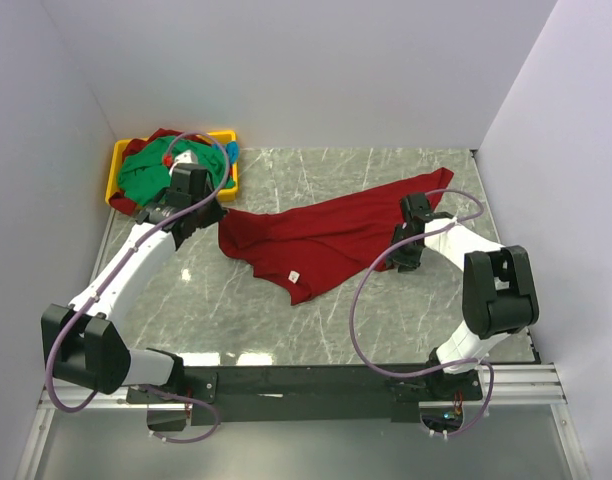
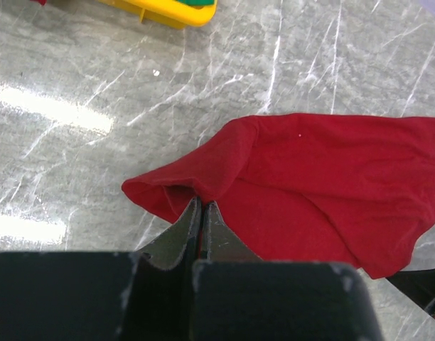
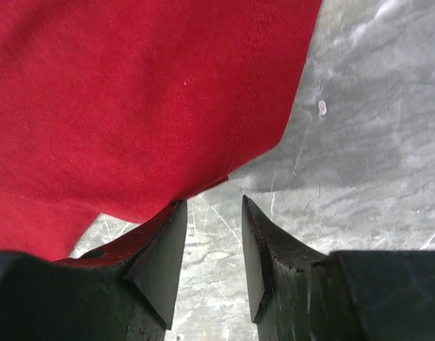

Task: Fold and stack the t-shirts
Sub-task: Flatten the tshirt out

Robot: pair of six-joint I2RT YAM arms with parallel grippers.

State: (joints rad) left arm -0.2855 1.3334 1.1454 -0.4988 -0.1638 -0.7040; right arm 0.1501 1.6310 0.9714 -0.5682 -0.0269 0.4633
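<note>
Left gripper [image 2: 202, 207] jaws pinch a fold of the deep red cloth t-shirt [image 1: 336, 235], which lies rumpled just right of the yellow plastic tray [image 1: 113, 172]. Right gripper [image 3: 214, 209] jaws are spread at the hem farthest from that tray; I judge they should bite cloth before both arms pull it flat.

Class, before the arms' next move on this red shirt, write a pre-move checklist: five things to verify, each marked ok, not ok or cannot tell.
1. Left gripper shut on the red t-shirt's edge: ok.
2. Right gripper holding cloth: not ok; jaws open, bare table between them.
3. Red t-shirt lying flat: not ok; creased and bunched.
4. White neck label in sight: ok.
5. Green t-shirt in the yellow tray, out of the way: ok.
</note>
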